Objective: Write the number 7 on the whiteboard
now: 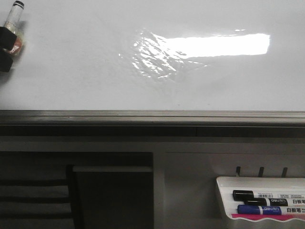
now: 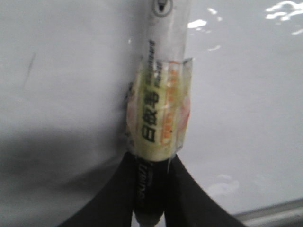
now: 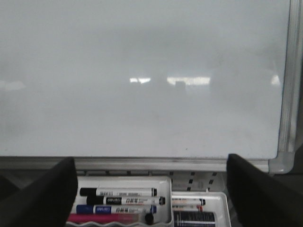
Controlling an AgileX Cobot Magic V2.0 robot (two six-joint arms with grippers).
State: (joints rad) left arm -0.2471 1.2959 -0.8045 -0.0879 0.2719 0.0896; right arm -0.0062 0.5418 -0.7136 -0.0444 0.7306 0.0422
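The whiteboard (image 1: 71, 71) is a large glossy white board with a bright glare and a grey bottom rail (image 1: 143, 116). My left gripper (image 1: 5, 45) is at its far upper left, shut on a white marker (image 1: 13, 21) with a yellowish taped label. In the left wrist view the left gripper (image 2: 151, 163) clamps the marker (image 2: 158, 113) close to the board (image 2: 246, 94); the marker's tip is out of frame. A faint thin slanted stroke (image 2: 31, 64) shows on the board there; no full number 7 is visible. My right gripper (image 3: 151, 189) is open and empty, facing the board (image 3: 142, 56).
A white marker tray (image 1: 224, 188) hangs below the rail at the lower right with black and blue markers (image 1: 267, 202). It also shows in the right wrist view (image 3: 166, 189), beside a second small tray (image 3: 222, 201). The board's right frame edge (image 3: 284, 94) is near.
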